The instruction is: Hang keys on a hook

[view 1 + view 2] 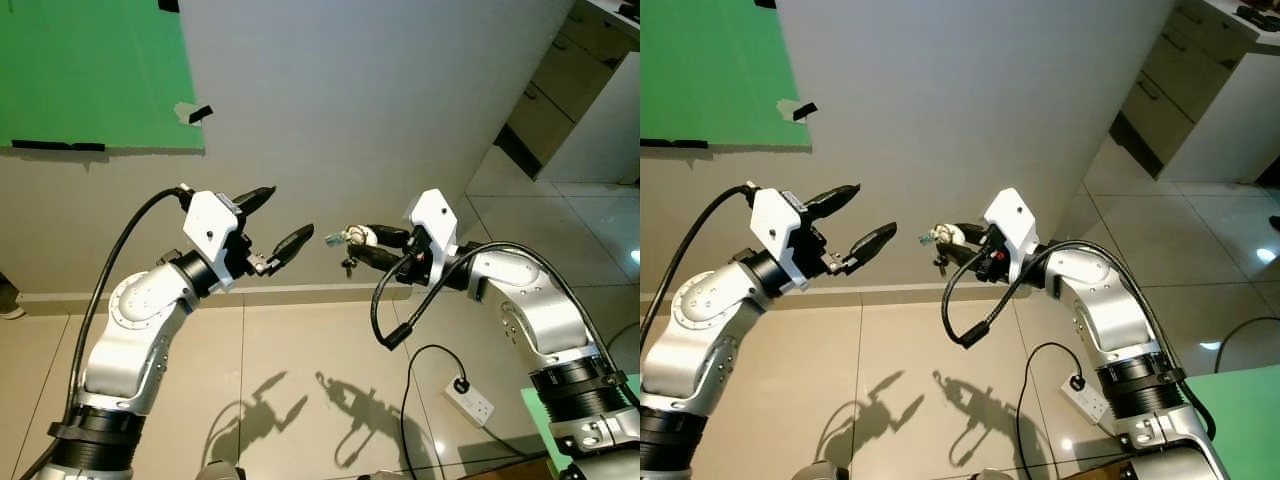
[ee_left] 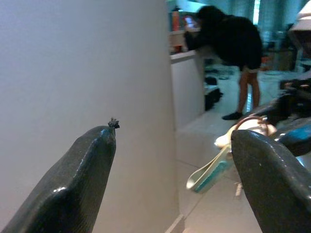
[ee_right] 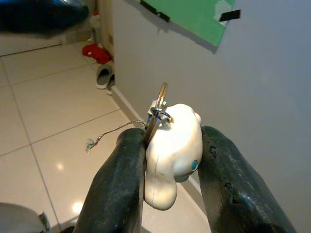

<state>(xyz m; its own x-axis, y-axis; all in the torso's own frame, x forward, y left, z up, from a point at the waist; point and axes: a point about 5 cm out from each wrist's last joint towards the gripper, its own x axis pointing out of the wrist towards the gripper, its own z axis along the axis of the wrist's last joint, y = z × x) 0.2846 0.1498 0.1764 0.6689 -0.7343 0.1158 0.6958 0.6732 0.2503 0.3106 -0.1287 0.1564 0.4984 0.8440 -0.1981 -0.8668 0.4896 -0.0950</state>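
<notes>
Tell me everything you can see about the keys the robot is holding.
The keys are a small bunch: a white, glossy, rounded figure charm with a teal dot, a metal ring, a thin key blade and a frayed cord. The right gripper pinches the charm between its black fingers, in the air near the grey wall, facing the open left gripper.

Left end effector (image 1: pixel 272 222) agape, right end effector (image 1: pixel 362 246) clamped.
</notes>
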